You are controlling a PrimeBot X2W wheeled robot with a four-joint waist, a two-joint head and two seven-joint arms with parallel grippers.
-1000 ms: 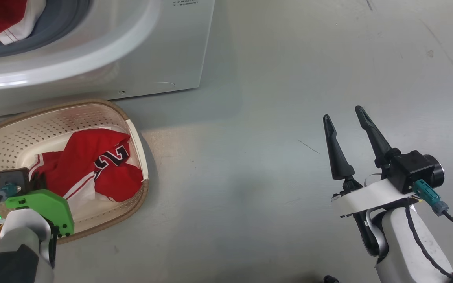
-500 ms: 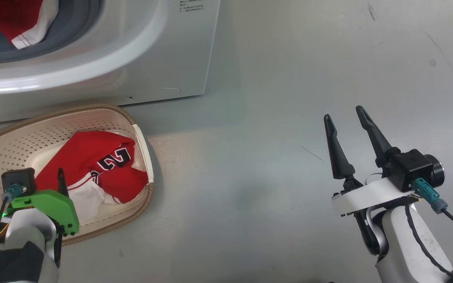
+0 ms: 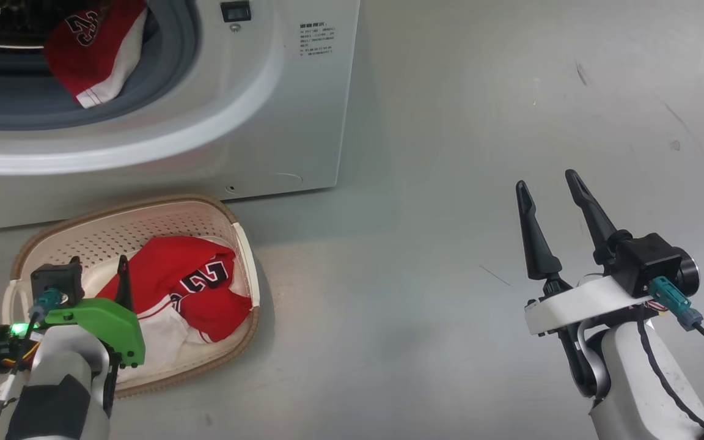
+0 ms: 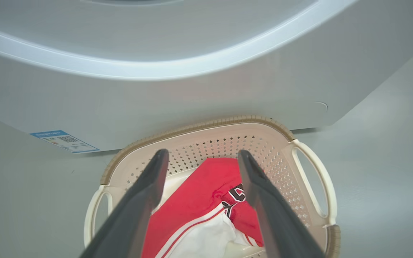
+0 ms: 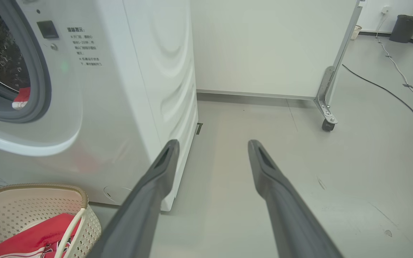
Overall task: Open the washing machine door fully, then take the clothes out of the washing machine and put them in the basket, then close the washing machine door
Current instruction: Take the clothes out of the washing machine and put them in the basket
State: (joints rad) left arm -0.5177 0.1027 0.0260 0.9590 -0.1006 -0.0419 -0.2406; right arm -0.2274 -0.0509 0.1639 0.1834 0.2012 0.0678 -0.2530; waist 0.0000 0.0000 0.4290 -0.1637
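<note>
The white washing machine (image 3: pixel 303 122) stands with its drum open; a red and white garment (image 3: pixel 98 52) hangs over the grey gasket (image 3: pixel 168 91). The door is out of view. In front of the machine sits the cream basket (image 3: pixel 144 220) holding a crumpled red jersey (image 3: pixel 187 287) with black-and-white numbers. My left gripper (image 4: pixel 201 157) hovers open and empty just above that jersey (image 4: pixel 195 200), over the basket's near side. My right gripper (image 3: pixel 547 181) is open and empty above bare floor far to the right of the basket, and its fingers (image 5: pixel 163 168) point past the machine's side.
A blue label sticker (image 4: pixel 65 140) marks the machine's lower front. Beyond the right gripper are a white partition on a caster (image 5: pixel 326 123), a floor cable (image 5: pixel 389 93) and a dark bin (image 5: pixel 405 28). Grey floor (image 3: pixel 419 244) stretches right of the machine.
The head camera has tilted up, so more of the drum opening and its garment shows. My left gripper has risen off the jersey in the basket. The right arm has risen slightly.
</note>
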